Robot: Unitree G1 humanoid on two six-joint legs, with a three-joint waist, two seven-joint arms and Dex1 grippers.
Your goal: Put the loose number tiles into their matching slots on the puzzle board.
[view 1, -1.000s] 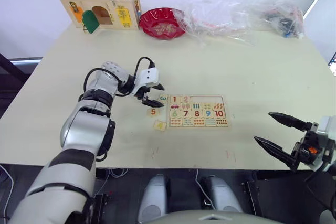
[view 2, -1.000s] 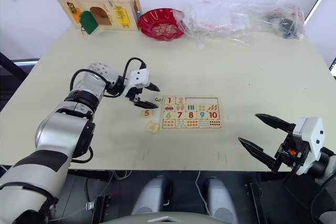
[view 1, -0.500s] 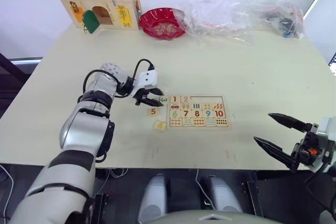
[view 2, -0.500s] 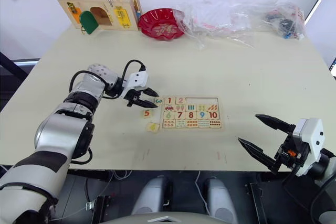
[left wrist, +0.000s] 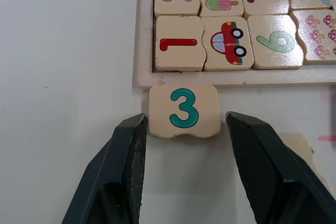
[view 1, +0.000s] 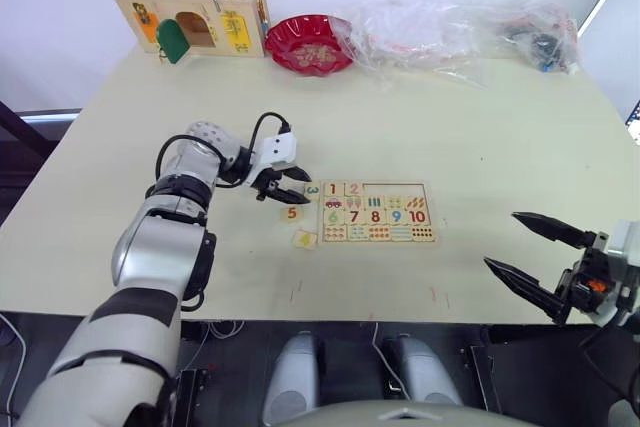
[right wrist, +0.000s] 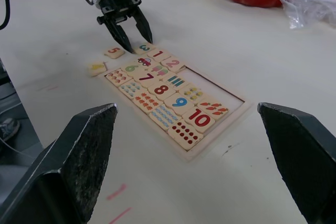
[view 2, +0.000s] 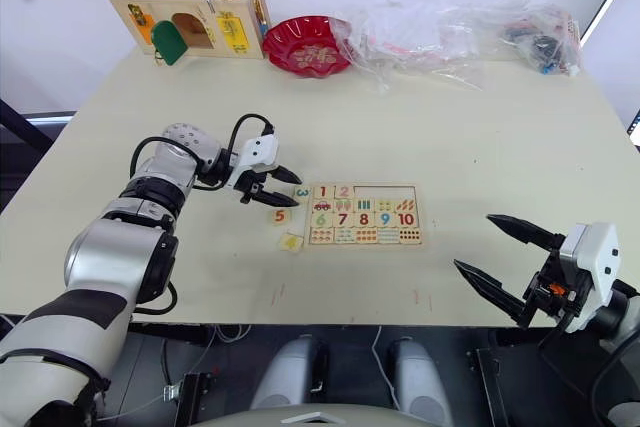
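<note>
The puzzle board [left wrist: 236, 78] lies flat at the table's middle, with tiles 1 and 2 seated in its top row. The slots [view 1: 395, 190] to their right are bare. Three loose number tiles lie off the board's left edge: the teal 3 [left wrist: 184, 109] touching the frame, the 5 [view 1: 292, 213] and a yellow one [view 1: 304, 239] nearer the front. My left gripper [view 1: 297, 186] is half closed, low over the table, with one finger on each side of the 3, gripping it. My right gripper [view 1: 500, 240] hangs wide open and empty near the front right edge.
A wooden box with coloured doors and latches [view 1: 195, 15] stands at the back left. Beside it sits a red bowl [view 1: 308, 43]. Crumpled clear plastic bags [view 1: 450, 27] spread along the back right.
The left gripper's fingers have drawn a little closer together around the 3 tile. The tiles, the board and the right gripper have stayed put.
</note>
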